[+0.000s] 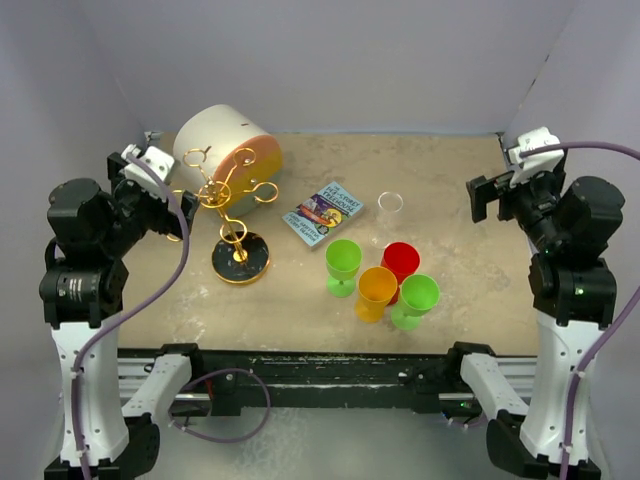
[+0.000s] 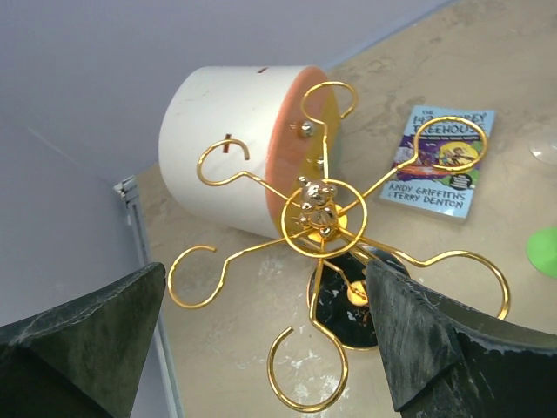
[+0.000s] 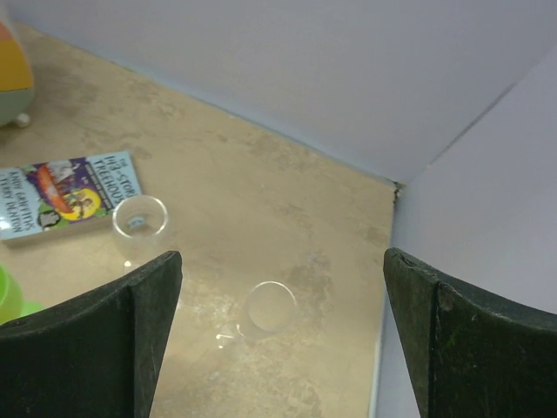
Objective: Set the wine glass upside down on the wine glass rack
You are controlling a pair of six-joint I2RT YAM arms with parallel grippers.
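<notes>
Judging progress, nothing's done: wine glass (image 1: 390,201) untouched just right of the book, wine glass rack (image 1: 232,215) bare. My left tool (image 2: 265,279) and right tool (image 3: 283,257) gape wide, empty.

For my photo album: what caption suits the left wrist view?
Looking down between open fingers at the gold rack, a white cylinder on its side and a book beyond.
</notes>
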